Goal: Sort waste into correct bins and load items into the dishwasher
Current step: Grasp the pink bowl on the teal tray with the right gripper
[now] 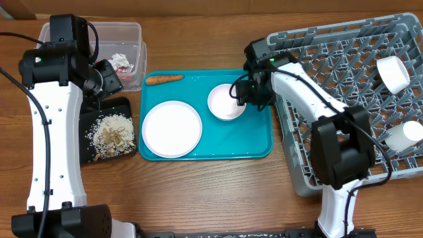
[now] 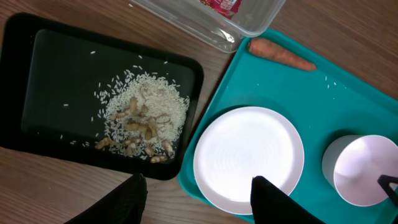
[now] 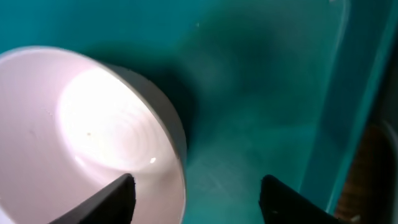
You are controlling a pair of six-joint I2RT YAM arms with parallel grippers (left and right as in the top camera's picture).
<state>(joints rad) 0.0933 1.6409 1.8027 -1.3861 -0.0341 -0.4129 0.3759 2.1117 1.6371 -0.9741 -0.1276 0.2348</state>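
Observation:
A carrot (image 1: 164,79) (image 2: 280,55) lies on the teal tray's far edge. Red-and-white wrappers (image 1: 122,63) sit in the clear tub (image 1: 99,36) (image 2: 211,22). Rice and beige scraps (image 1: 114,132) (image 2: 146,118) lie in the black tray (image 1: 89,129) (image 2: 56,81). The pale plate (image 1: 172,129) (image 2: 249,158) and a white bowl (image 1: 226,102) (image 3: 81,130) rest on the teal tray. My left gripper (image 1: 110,79) (image 2: 199,202) hangs open and empty above the black tray's edge. My right gripper (image 1: 239,92) (image 3: 196,199) is open, straddling the bowl's right rim, one finger inside.
The teal tray (image 1: 254,142) (image 2: 348,106) (image 3: 267,93) lies mid-table. The grey dish rack (image 1: 330,59) stands at the right, holding a white cup (image 1: 392,74) and another white vessel (image 1: 404,137). The right arm reaches over the rack's left edge.

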